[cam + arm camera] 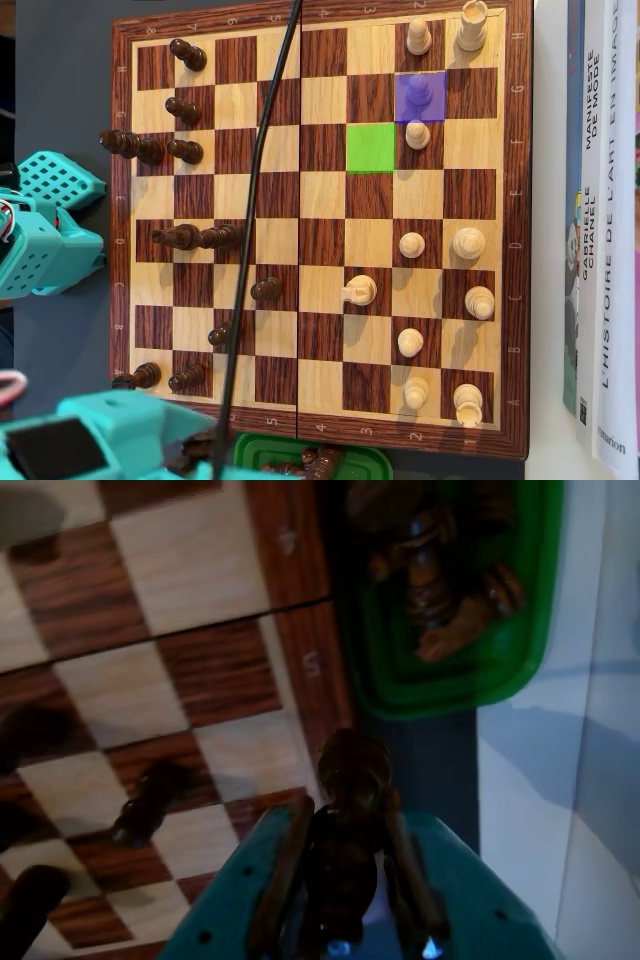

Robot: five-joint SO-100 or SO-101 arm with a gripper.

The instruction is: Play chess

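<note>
The desk [60,90] is dark grey, with a wooden chessboard [320,425] on it and a row of books [600,200] along the right edge of the overhead view.

1. Gripper status. In the wrist view I see the gripper [340,880] closed on a dark chess piece [350,780], whose base projects beyond the teal jaws. The piece hangs over the board's border, just beside the green tray [545,630].

2. Board status. In the overhead view one square is marked green [371,147] and one purple [420,97], the purple one over a light pawn [419,92]. Dark pieces stand on the left half, light pieces on the right.

3. Container. The green tray sits off the board's lower edge [370,462] and holds several dark pieces lying jumbled [440,590]. I judge these to be captured pieces.

4. Hazards.
- The held piece sits between the jaws at its upper body only; a fast swing could tilt it out.
- A dark pawn [145,805] stands near the gripper; a low pass could topple it.
- A black cable [262,200] crosses the board and could snag upright pieces.
- Releasing short of the tray rim would drop the piece on the board's border.
</note>
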